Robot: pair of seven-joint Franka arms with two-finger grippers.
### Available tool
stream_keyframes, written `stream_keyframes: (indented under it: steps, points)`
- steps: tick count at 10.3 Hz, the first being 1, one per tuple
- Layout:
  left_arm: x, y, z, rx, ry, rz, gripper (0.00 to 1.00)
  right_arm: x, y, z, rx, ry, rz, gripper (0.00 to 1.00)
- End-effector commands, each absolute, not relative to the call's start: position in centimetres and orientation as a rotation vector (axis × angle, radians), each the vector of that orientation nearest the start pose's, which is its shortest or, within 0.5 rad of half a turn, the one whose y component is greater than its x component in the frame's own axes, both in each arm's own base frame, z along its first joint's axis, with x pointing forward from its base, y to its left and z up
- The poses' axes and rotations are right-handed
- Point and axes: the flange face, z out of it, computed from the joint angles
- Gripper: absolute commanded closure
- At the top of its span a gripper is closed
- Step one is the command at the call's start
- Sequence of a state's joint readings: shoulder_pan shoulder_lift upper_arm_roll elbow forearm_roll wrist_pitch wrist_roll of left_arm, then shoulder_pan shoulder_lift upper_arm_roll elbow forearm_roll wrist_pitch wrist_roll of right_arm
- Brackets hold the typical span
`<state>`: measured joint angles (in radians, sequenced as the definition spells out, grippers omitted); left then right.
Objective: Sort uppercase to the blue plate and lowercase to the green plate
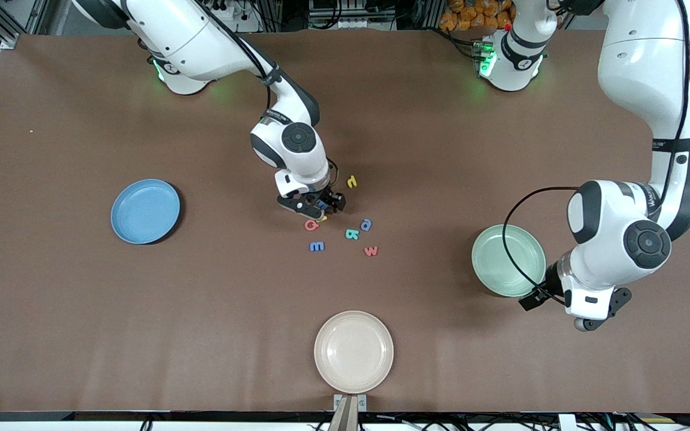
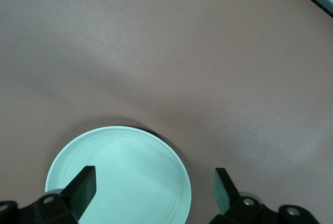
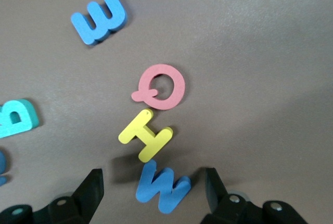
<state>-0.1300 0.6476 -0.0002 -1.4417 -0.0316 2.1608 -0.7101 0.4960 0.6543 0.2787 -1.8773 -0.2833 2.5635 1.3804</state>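
Note:
My right gripper point(image 3: 153, 190) is down at the table in the letter cluster, open, with the blue uppercase W point(image 3: 161, 186) lying between its fingers and a gap on each side. Touching the W is the yellow H point(image 3: 145, 136), and the red Q point(image 3: 161, 87) lies beside that. A blue rounded m point(image 3: 99, 16) and a teal letter point(image 3: 18, 119) lie farther out. The red w point(image 1: 371, 251), a blue rounded letter point(image 1: 366, 224) and a small yellow hooked letter point(image 1: 352, 181) are loose nearby. My left gripper point(image 2: 154, 190) waits open and empty over the green plate point(image 2: 119, 172). The blue plate point(image 1: 145, 211) is empty.
A cream plate point(image 1: 353, 351) sits at the table edge nearest the front camera, in line with the letters. The blue plate lies toward the right arm's end and the green plate point(image 1: 508, 260) toward the left arm's end.

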Motion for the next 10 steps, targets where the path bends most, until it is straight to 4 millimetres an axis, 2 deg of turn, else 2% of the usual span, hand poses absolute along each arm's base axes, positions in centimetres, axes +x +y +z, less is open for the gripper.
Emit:
stream_keyframes:
  steps: [1, 10]
  points:
    - [71.83, -9.65, 32.16, -3.053, -0.954, -0.092, 0.0, 46.59, 44.83, 17.47, -3.012, 0.671, -0.077, 0.18]
    - [71.79, -9.97, 32.16, -3.057, -0.953, -0.09, 0.0, 46.47, 44.94, 17.68, -3.016, 0.651, -0.073, 0.28]
